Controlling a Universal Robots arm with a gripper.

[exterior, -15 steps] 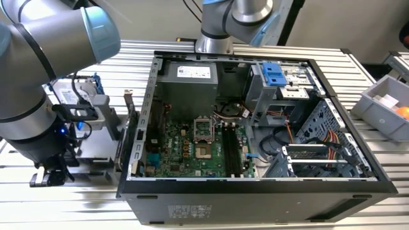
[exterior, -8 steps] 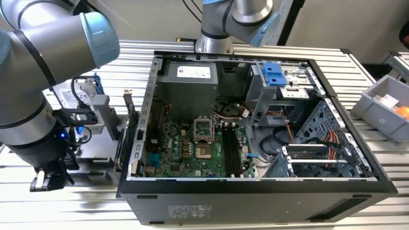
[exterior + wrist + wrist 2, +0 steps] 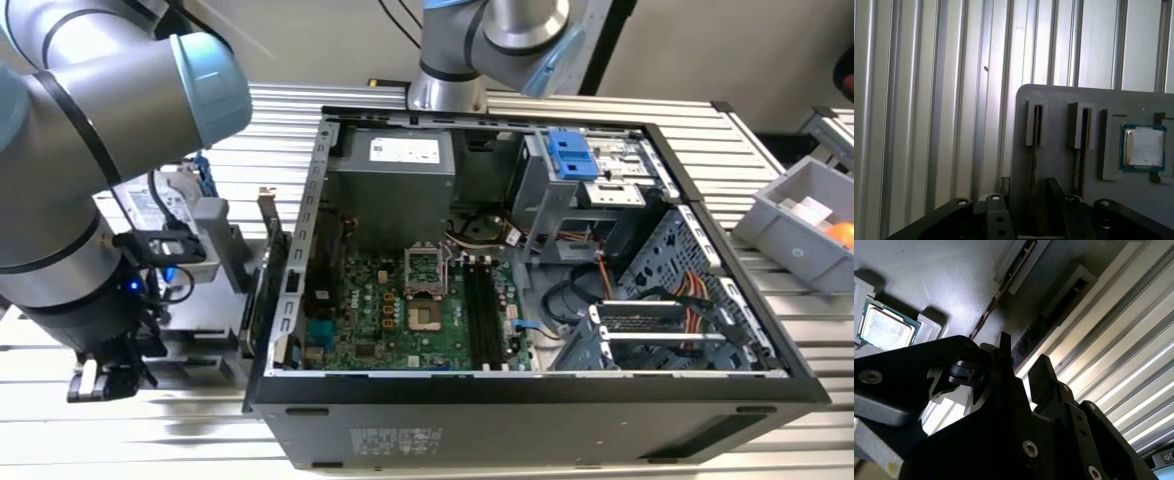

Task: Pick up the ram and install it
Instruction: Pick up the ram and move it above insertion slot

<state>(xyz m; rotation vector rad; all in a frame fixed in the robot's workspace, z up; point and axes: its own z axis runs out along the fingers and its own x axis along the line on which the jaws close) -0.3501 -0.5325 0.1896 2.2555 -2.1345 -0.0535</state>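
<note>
1. When the things are counted, two thin, dark ram sticks are seen on edge in slots of one flat grey plastic tray [image 3: 1054,100]: the outer ram [image 3: 1034,165] by the tray's edge and the inner ram [image 3: 1079,170] beside it.
2. One small square silver chip [image 3: 1143,146] is set in the same tray.
3. One black two-fingered gripper [image 3: 1024,192] is held over the tray, fingers parted, and nothing is gripped.
4. The outer ram is lined up with the gap, just at the fingertips; whether it is touched cannot be told.
5. The tray is laid on a ribbed silver metal table [image 3: 280,110], where one open black computer case [image 3: 534,420] and one grey bin [image 3: 787,215] are also stood.
</note>
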